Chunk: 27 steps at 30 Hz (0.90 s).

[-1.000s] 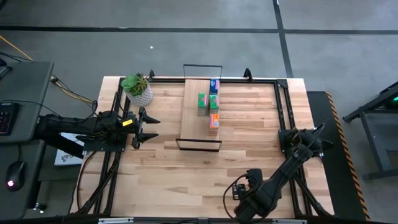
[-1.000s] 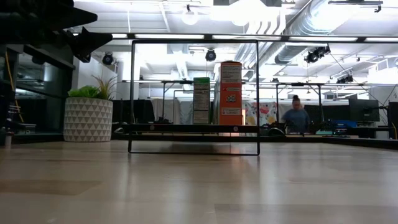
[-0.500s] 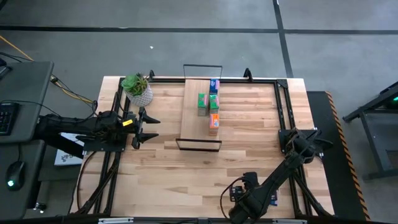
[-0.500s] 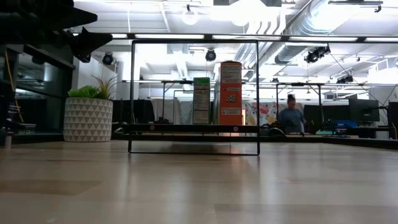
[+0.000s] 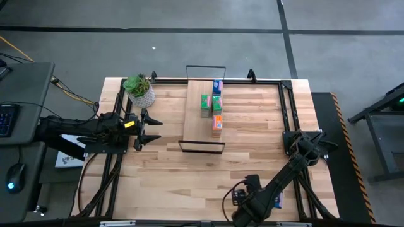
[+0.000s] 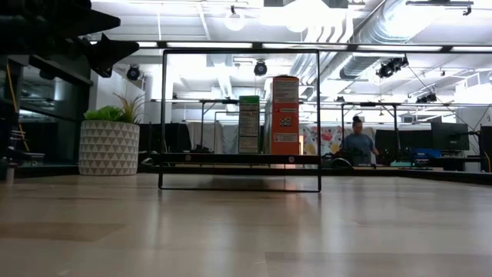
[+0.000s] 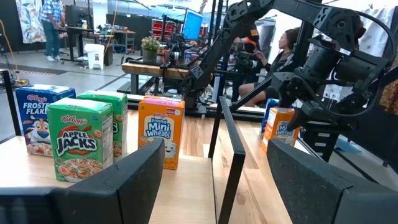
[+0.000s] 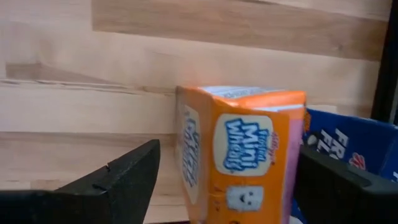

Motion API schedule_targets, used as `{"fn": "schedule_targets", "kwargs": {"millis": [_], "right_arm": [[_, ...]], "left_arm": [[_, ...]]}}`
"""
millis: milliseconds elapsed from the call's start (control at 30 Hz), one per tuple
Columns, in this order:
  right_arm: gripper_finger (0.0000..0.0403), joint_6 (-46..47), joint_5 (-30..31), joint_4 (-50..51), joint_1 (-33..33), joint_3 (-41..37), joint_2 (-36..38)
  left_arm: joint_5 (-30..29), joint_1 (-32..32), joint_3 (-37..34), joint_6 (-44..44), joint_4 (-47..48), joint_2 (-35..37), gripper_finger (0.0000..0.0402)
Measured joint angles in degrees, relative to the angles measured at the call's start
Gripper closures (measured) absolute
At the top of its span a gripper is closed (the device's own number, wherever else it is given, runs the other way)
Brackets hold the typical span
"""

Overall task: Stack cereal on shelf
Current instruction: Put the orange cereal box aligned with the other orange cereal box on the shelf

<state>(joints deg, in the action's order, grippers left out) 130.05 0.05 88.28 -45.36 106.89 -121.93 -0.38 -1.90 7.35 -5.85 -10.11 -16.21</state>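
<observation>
The shelf (image 5: 196,120) stands at the table's middle far side. On it stand a blue cereal box (image 7: 38,118), two green ones (image 7: 78,142) and an orange one (image 7: 161,132). My left gripper (image 5: 149,129) hangs open and empty left of the shelf. My right gripper (image 5: 243,200) is low at the table's near edge, open. Its fingers stand on either side of a second orange box (image 8: 242,152), with a second blue box (image 8: 351,146) right beside that box. I cannot tell whether a finger touches either box.
A potted plant (image 5: 140,91) stands at the far left corner. Black frame rails (image 5: 123,110) run along the table's left and right sides. Bare wood lies between the shelf and the near edge. A person (image 6: 358,144) moves in the room behind.
My right gripper has moved a little toward the table's near edge and lower. The boxes on the shelf have stayed where they were.
</observation>
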Motion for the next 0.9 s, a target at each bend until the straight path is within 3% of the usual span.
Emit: {"fn": "schedule_targets", "kwargs": {"millis": [167,500,733,833,900], "right_arm": [[0.0121,0.1,-0.5,0.2,0.0,0.0,0.0],[0.0232,-0.4,-0.5,0.8,0.0,0.0,0.0],[0.0261,-8.3,-0.4,0.4,0.0,2.9,0.0],[0.0262,-14.0,3.7,-0.7,0.0,7.6,0.0],[0.0262,-18.9,11.4,-3.2,-0.1,11.6,0.0]], "left_arm": [[0.0,0.0,0.0,0.0,0.0,0.0,0.0126],[0.0,0.0,0.0,0.0,0.0,0.0,0.0126],[0.0,0.0,0.0,0.0,0.0,0.0,0.0126],[0.0,0.0,0.0,0.0,0.0,0.0,0.0126],[0.0,0.0,0.0,0.0,0.0,0.0,0.0126]]}}
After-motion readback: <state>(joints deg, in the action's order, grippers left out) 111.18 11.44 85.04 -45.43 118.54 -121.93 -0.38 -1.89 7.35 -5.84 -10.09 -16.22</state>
